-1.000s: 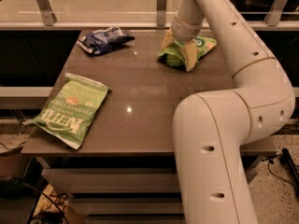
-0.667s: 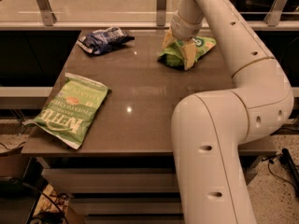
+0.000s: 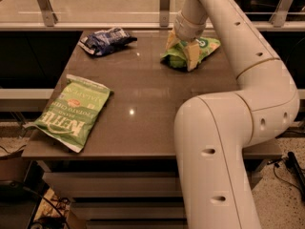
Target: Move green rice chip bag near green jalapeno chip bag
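The green rice chip bag (image 3: 206, 47) is a small bright green bag at the far right of the table. My gripper (image 3: 183, 50) comes down on its left end, with its tan fingers (image 3: 193, 56) on either side of the bunched bag, shut on it. The bag still rests on the table. The green jalapeno chip bag (image 3: 71, 112), a large flat light green Kettle bag, lies at the near left of the table, far from the gripper.
A dark blue snack bag (image 3: 106, 40) lies at the far left of the brown table (image 3: 143, 94). My white arm fills the right foreground. A metal railing (image 3: 164, 6) runs behind the table.
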You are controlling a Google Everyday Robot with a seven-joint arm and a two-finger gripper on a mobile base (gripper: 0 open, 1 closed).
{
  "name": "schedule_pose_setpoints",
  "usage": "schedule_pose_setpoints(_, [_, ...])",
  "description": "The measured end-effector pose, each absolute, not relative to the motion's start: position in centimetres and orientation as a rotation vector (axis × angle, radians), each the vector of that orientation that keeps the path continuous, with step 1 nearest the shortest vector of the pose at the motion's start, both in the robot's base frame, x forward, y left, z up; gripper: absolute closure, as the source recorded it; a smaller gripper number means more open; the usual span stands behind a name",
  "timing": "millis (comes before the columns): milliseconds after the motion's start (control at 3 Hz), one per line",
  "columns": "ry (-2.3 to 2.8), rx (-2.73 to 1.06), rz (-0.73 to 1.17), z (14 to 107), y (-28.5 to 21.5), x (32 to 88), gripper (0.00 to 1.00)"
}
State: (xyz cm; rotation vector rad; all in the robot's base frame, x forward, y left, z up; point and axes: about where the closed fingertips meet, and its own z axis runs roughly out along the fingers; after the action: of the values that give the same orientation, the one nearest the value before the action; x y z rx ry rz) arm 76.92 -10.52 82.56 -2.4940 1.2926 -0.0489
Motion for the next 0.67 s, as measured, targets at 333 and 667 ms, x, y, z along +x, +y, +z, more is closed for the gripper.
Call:
schedule_pose_setpoints(333, [1.293, -2.494, -0.049, 82.6, -10.5, 76.9, 1.00])
schedule_pose_setpoints(667, [1.318, -2.474, -0.148, 85.3, -10.6, 77.4, 1.00])
